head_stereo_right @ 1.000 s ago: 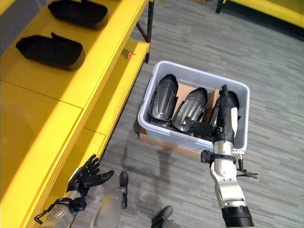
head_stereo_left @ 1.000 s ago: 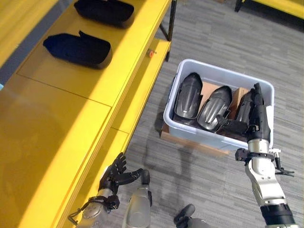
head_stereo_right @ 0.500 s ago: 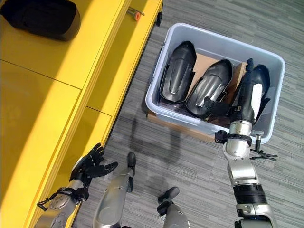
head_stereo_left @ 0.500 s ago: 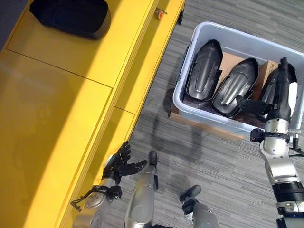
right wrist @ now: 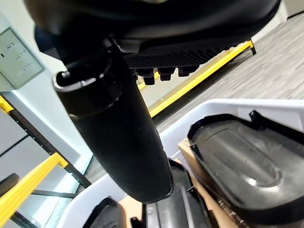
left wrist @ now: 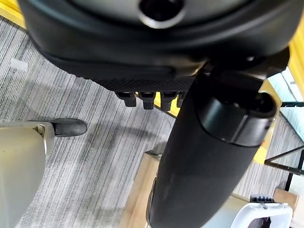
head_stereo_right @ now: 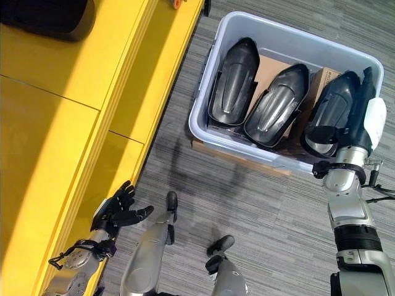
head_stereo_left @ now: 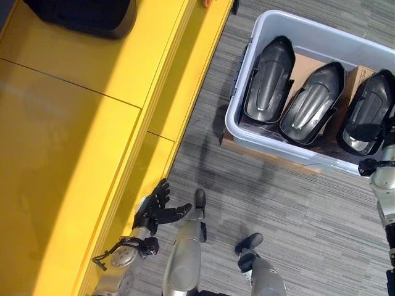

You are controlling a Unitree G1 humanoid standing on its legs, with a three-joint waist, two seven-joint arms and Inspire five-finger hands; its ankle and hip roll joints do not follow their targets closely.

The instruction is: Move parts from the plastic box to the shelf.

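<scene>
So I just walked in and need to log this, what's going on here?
The robot is moving dark moulded parts from a plastic box on the floor to a yellow shelf. Its right hand reaches with straight fingers over the rightmost part, not gripping it. Three parts sit in the box, two parts on the shelf. The left hand hangs open by the shelf.

My left hand [head_stereo_left: 154,209] low by the shelf's [head_stereo_left: 74,123] front edge, fingers spread and relaxed, holding nothing, my right hand [head_stereo_right: 361,120] raised over the plastic box's [head_stereo_right: 247,151] right end, fingers straight, thumb out, forearm nearly level behind it
</scene>
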